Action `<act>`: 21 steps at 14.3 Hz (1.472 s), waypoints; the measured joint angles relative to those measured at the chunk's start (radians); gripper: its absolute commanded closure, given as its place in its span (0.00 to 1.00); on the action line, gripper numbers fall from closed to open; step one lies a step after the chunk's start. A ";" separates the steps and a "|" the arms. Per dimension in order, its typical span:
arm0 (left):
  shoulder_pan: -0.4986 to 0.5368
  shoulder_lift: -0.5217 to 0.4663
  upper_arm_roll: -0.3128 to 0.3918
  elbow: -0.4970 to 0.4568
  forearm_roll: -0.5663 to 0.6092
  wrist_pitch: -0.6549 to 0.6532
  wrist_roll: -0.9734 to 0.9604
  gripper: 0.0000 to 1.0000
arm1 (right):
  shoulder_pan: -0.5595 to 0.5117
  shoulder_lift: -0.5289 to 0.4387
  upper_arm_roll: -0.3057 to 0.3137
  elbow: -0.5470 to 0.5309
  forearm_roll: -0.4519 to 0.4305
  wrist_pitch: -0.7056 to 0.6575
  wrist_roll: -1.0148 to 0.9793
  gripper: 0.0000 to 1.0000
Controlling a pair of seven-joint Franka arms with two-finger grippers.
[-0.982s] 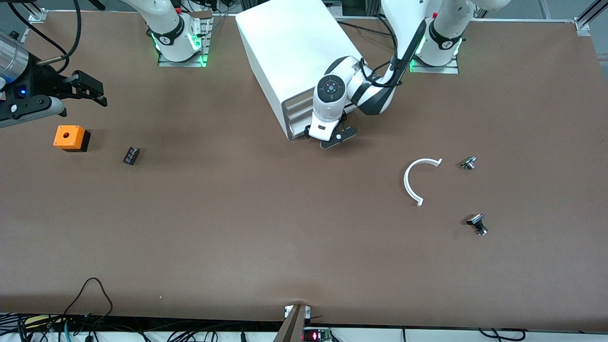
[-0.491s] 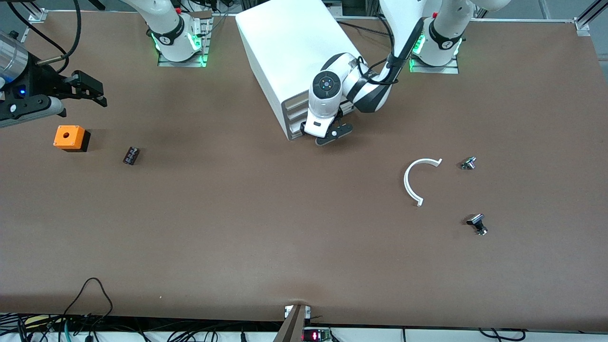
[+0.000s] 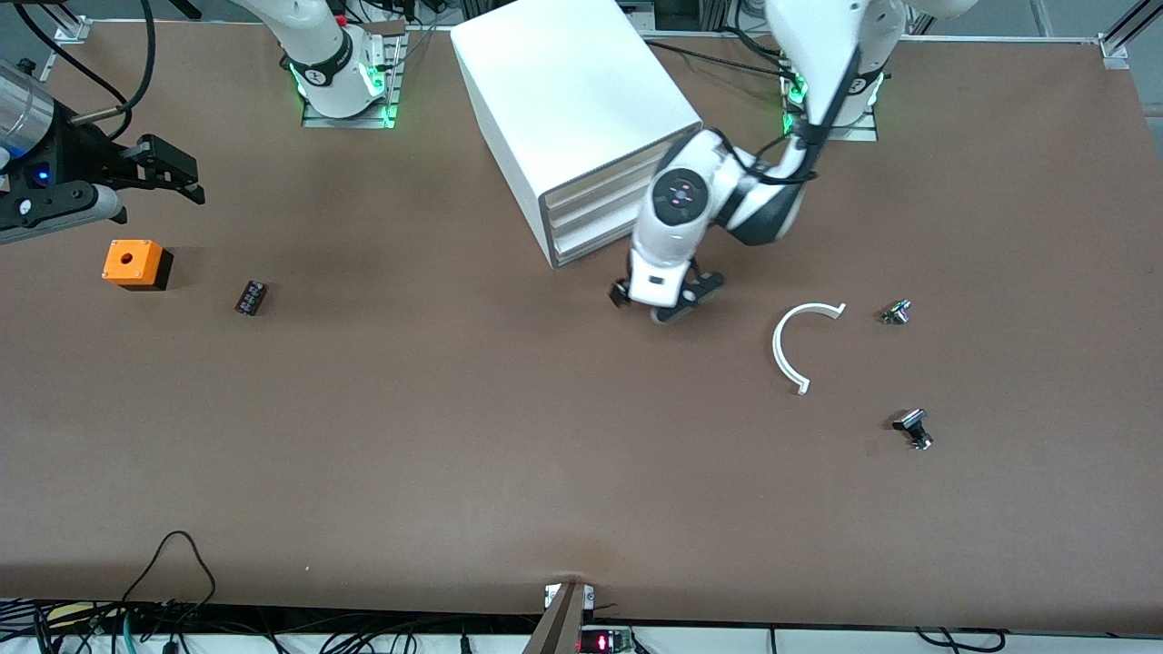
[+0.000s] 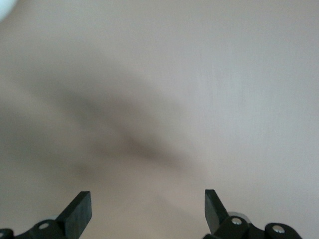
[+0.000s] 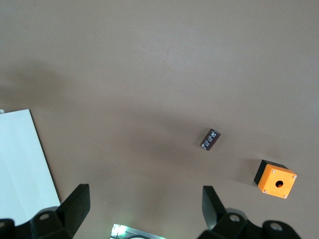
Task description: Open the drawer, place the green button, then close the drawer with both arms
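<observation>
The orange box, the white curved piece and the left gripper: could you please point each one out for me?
orange box (image 3: 133, 261), front view, on its top face beside the hole.
white curved piece (image 3: 780, 343), front view, on the middle of its arc.
left gripper (image 3: 661, 304), front view, midway between its open fingertips.

Left arm reached out from its base, elbow bent, wrist pointed down, left claw low over bare worktop with both fingers spread wide and nothing between them. Right arm was swung out to its own end of the worktop and waiting, right claw up in the air, fingers also wide apart, empty.
</observation>
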State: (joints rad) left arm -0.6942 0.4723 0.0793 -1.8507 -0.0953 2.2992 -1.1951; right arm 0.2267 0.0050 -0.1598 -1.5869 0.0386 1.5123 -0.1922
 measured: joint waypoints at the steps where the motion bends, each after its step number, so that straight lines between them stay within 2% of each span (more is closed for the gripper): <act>1: 0.026 -0.015 0.017 0.008 0.018 -0.008 0.002 0.00 | 0.000 0.000 0.000 0.000 0.000 0.000 0.000 0.00; 4: 0.140 -0.046 0.027 0.030 0.058 -0.036 0.076 0.00 | 0.000 0.000 0.000 0.000 0.000 0.000 0.000 0.00; 7: 0.258 -0.085 0.029 0.042 0.059 -0.093 0.238 0.00 | 0.000 0.000 0.000 0.001 0.000 0.000 0.000 0.00; 10: 0.398 -0.150 0.030 0.089 0.059 -0.244 0.492 0.00 | 0.000 0.001 0.000 0.002 0.000 0.000 0.000 0.00; 13: 0.512 -0.182 0.029 0.194 0.059 -0.450 0.733 0.00 | 0.000 0.001 0.000 0.002 0.000 0.000 0.000 0.00; 16: 0.577 -0.191 0.027 0.302 0.059 -0.627 0.910 0.00 | 0.000 0.001 0.000 0.003 0.000 0.000 0.000 0.00; 21: 0.618 -0.270 -0.005 0.338 0.059 -0.693 1.049 0.00 | 0.000 0.001 0.000 0.003 0.000 0.000 0.000 0.00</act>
State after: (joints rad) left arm -0.0757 0.2028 0.0747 -1.5123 -0.0367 1.6062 -0.1456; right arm 0.2268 0.0058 -0.1596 -1.5838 0.0385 1.5123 -0.1922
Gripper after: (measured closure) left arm 0.000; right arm 0.000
